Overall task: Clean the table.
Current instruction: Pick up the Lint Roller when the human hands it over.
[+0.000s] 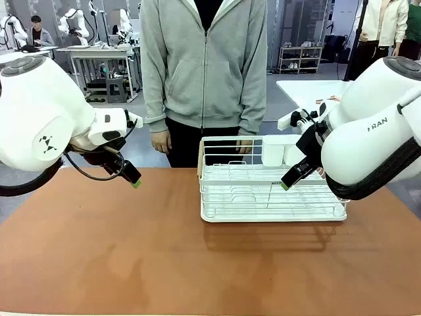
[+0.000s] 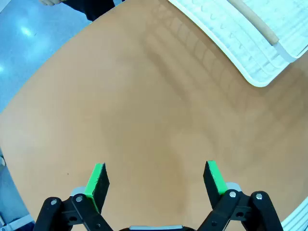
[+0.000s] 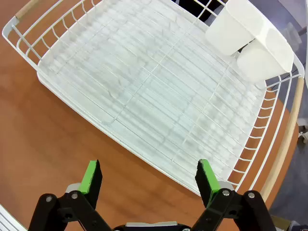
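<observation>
The reddish-brown desk (image 1: 131, 250) filled the lower part of the front view, with its near edge and both ends cut off by the frame. A white wire rack (image 1: 263, 216) stood on it, right of the middle and toward the far side. The rack's right end was hidden behind the right arm. Two white cups (image 1: 273, 150) sat close together in the rack's far right corner. From the front they were hard to tell apart, but the right wrist view showed them side by side. A pale wooden handle (image 1: 200, 161) ran along the rack's left end.

The left tool (image 1: 135, 182) hung above the far left part of the desk, clear of the surface and well apart from the rack. From the front only one green-tipped finger could be made out. The left wrist view showed its jaws wide apart with nothing between them, bare desk below, and a cut-off corner of the rack at the top right.

The right tool (image 1: 284, 186) hung over the rack's near edge. In its own wrist view the jaws stood wide apart and empty, with the wire floor of the rack beyond them.

A person (image 1: 204, 59) in a grey hoodie stood at the far side, head cut off by the top edge. One hand (image 1: 160, 141) hung free, and the other was half hidden behind the rack's wires.
</observation>
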You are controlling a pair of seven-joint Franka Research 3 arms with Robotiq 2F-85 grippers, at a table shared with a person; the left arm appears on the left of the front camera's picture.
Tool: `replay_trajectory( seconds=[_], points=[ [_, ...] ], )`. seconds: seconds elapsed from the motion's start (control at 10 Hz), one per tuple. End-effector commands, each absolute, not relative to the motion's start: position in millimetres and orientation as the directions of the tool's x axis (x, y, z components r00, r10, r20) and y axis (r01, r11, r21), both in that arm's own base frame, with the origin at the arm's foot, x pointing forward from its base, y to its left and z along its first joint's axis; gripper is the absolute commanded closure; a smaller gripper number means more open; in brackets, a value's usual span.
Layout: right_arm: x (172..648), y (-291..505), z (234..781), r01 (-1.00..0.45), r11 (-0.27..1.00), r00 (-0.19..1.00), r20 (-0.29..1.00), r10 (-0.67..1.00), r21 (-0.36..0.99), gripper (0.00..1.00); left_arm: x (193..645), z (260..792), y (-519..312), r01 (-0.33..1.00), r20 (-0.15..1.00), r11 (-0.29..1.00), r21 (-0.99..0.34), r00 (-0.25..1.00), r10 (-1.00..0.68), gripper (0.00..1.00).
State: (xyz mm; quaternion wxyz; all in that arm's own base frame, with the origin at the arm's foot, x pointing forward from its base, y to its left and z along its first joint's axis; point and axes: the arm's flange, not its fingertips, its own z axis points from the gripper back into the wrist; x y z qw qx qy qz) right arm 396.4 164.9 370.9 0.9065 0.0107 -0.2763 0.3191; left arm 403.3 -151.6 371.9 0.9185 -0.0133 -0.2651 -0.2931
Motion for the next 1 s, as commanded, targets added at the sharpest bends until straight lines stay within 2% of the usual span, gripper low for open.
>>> replay_trajectory(
  seconds=[0.0,0.9],
  points=[
    [396.4,164.9,370.9,-0.584,0.796,0.644,0.508,0.572,-0.157,0.00,403.3,371.9,-151.8,0.546,0.495,0.828,0.131,0.687,-0.532,0.00],
    [396.4,164.9,370.9,-0.584,0.796,0.644,0.508,0.572,-0.157,0.00,403.3,371.9,-151.8,0.546,0.495,0.828,0.131,0.687,-0.532,0.00]
  ],
)
